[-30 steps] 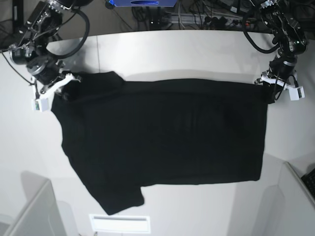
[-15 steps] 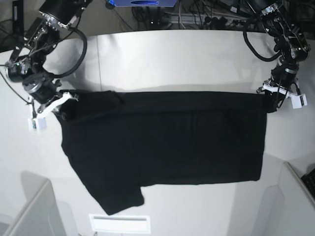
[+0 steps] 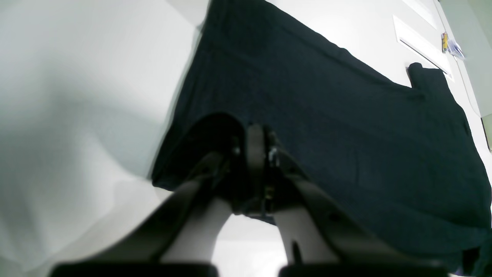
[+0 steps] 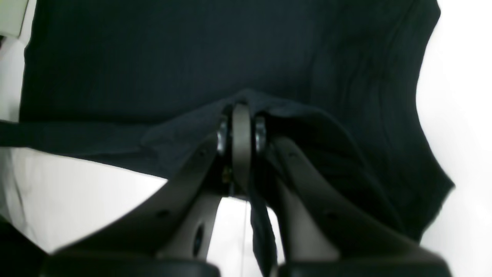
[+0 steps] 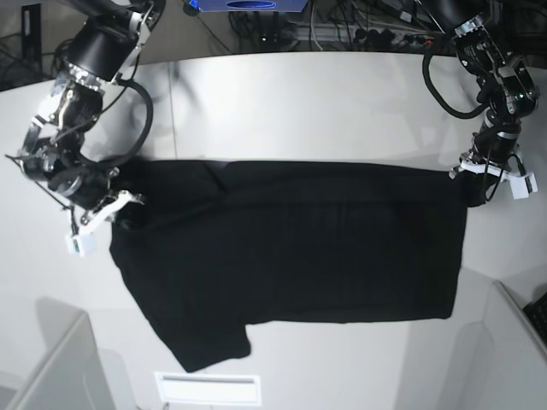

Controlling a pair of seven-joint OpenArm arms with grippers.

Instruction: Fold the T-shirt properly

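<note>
The black T-shirt [image 5: 291, 243] lies spread on the white table [image 5: 291, 102], plain side up, with one sleeve at the lower left. Its far edge is lifted. My left gripper [image 5: 474, 190] is shut on the shirt's far right corner; the left wrist view shows the pads [image 3: 255, 154] pinching black cloth [image 3: 346, 127]. My right gripper [image 5: 120, 218] is shut on the far left shoulder edge; the right wrist view shows the fingertips [image 4: 240, 130] closed on a raised fold of cloth [image 4: 192, 57].
A white slotted panel [image 5: 208, 389] sits at the table's near edge, below the sleeve. Grey partitions stand at the near left [image 5: 51, 367] and near right [image 5: 513, 359]. Cables and equipment [image 5: 342, 26] lie behind the table's far edge.
Both grippers still hold the shirt's far edge and have moved it only a little, not folding it over the body. The right gripper moved down and slightly inward; the left gripper moved a little at about the same height.
</note>
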